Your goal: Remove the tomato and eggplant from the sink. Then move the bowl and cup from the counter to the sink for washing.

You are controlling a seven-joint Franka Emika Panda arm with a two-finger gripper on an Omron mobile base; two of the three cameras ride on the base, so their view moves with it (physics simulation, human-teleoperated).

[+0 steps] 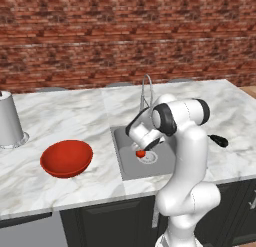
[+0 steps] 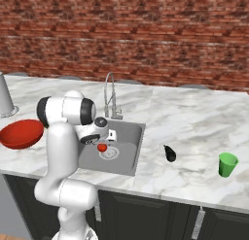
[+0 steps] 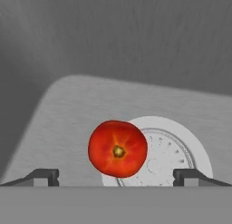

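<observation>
Hand view looks straight down at the tomato, which lies on the grey floor of the sink, overlapping the left edge of the round drain. The two fingertips stand spread wide, one well off to each side of the tomato, touching nothing and holding nothing. From the left base view, the gripper hangs low inside the sink just above the tomato, with the thin curved faucet rising close behind the arm. The red bowl sits on the counter to the left of the basin, and a grey cylinder stands further left at the edge. From the right base view, the eggplant lies on the marble to the right of the sink, already out of it, and a green cup stands upright further right, well apart from the basin.
</observation>
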